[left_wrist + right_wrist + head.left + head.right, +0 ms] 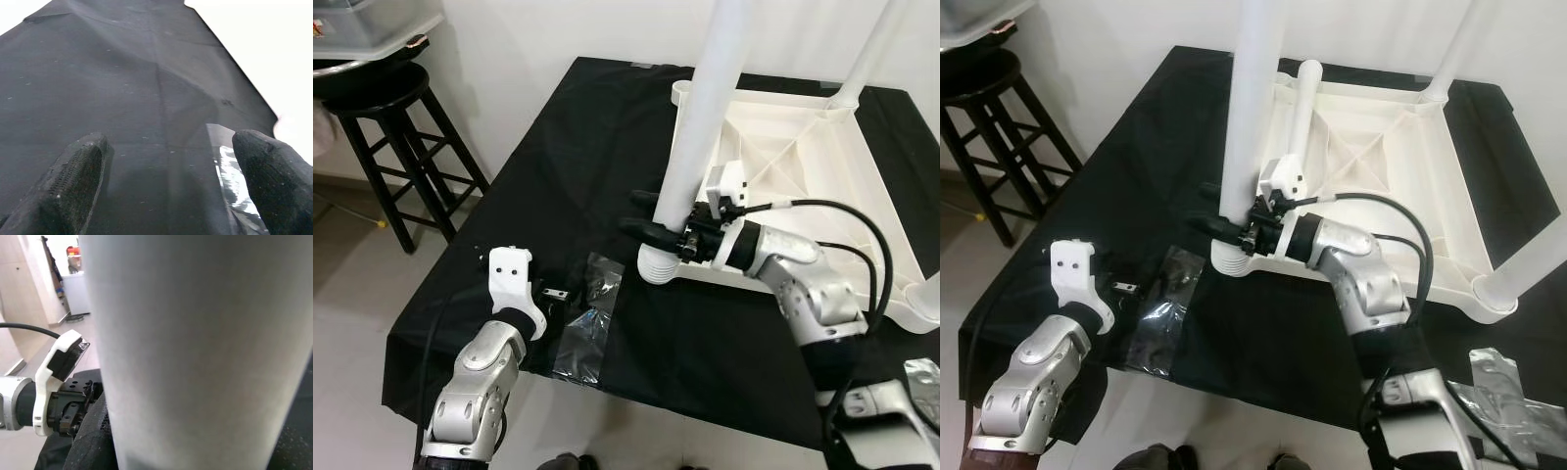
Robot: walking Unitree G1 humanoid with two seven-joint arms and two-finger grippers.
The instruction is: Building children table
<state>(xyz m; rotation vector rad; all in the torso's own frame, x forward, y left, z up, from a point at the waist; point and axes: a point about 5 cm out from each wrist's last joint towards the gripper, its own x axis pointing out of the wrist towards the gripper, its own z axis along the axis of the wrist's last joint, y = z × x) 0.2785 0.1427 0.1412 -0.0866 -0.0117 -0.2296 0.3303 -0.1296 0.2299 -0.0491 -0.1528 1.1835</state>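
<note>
Right tool [658, 217]: fingers pinching white table leg [705, 108] near its ribbed base, frame centre; forearm level, reaching left. Step judged: seating leg into upturned tabletop [803, 166] corner socket; next calls for twisting or pressing down. Left tool [166, 186]: spread, hovering over black counter [558, 147], lower left, beside plastic bag [587, 318].

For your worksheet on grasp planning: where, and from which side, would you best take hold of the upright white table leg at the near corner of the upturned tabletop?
Grip the white table leg low on its smooth round shaft, just above the ribbed base, coming in sideways from the robot's right, as the right tool does now. It stands upright, so a level pinch across the tube suits it, and low down probably steadies it best at the tabletop corner.
</note>
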